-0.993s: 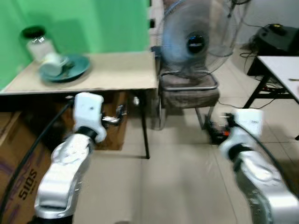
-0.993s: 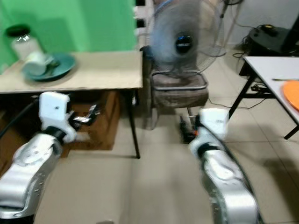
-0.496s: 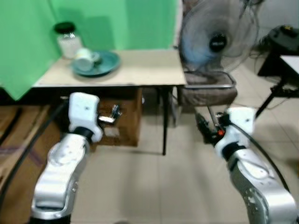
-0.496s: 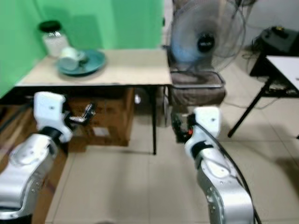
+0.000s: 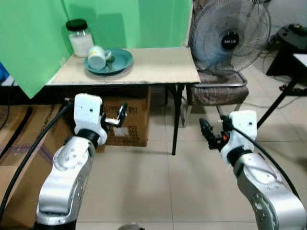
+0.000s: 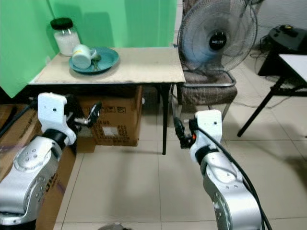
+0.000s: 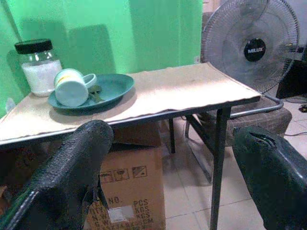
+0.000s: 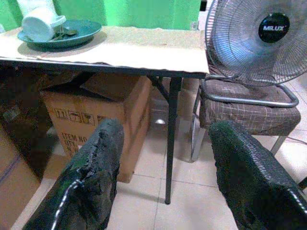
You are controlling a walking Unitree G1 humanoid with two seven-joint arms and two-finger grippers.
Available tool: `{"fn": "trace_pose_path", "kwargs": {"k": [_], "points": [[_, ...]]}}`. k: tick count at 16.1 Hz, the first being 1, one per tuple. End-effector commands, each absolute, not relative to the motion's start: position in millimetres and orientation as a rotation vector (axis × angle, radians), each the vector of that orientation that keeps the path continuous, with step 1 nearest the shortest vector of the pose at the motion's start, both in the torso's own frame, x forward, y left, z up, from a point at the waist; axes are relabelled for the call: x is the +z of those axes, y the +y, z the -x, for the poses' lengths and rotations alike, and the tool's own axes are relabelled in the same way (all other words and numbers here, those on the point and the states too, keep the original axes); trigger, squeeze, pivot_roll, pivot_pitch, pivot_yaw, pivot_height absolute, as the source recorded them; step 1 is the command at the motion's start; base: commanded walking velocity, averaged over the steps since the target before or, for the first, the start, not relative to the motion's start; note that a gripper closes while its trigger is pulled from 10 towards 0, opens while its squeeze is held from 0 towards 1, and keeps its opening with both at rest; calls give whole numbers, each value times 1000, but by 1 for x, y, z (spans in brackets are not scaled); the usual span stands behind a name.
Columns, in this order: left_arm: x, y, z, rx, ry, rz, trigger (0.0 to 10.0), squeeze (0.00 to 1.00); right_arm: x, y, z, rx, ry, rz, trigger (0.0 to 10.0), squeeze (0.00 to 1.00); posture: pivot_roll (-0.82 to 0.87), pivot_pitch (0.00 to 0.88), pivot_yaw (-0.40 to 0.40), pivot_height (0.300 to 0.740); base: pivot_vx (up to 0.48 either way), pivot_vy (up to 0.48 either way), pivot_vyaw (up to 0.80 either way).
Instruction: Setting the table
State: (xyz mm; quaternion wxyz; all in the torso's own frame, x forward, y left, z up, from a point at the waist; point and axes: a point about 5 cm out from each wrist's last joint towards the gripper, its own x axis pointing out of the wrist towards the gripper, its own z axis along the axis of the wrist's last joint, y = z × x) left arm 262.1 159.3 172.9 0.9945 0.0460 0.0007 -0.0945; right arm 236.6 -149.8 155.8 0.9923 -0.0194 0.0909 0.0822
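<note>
A teal plate (image 5: pixel 117 62) sits at the far left of a low beige table (image 5: pixel 158 69). On the plate a pale green mug (image 5: pixel 97 57) lies on its side beside some cutlery. A glass jar (image 5: pixel 80 38) with a black lid stands behind the plate. My left gripper (image 5: pixel 120 114) is held out in front of the table, open and empty; its fingers (image 7: pixel 72 167) frame the table in the left wrist view. My right gripper (image 5: pixel 206 133) is open and empty over the floor, right of the table leg (image 5: pixel 174 120).
A standing fan (image 5: pixel 231 36) and a chair with a checked cushion (image 5: pixel 217 92) are right of the table. A cardboard box (image 5: pixel 129 122) sits under the table and a larger one (image 5: pixel 19 158) lies at my left. A green backdrop hangs behind. Tiled floor lies ahead.
The camera has turned, so the table and fan have slid rightward and the picture has sharpened. Both arms have moved a little with the grippers open.
</note>
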Motion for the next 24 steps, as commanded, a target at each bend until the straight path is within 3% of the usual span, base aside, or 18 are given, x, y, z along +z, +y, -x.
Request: {"fn": "trace_pose_path", "kwargs": {"k": [1, 3, 24], "points": [[180, 159, -262, -198, -29, -94, 10000, 0, 159, -148, -237, 179, 169, 44, 10000, 0, 56, 0, 44, 740, 322, 0, 800], [180, 158, -262, -204, -30, -92, 10000, 0, 158, -146, -236, 197, 171, 56, 10000, 0, 56, 0, 46, 740, 337, 0, 800], [180, 155, -264, -231, -29, -87, 10000, 0, 159, -141, -237, 226, 157, 78, 10000, 0, 54, 0, 51, 740, 341, 0, 79]]}}
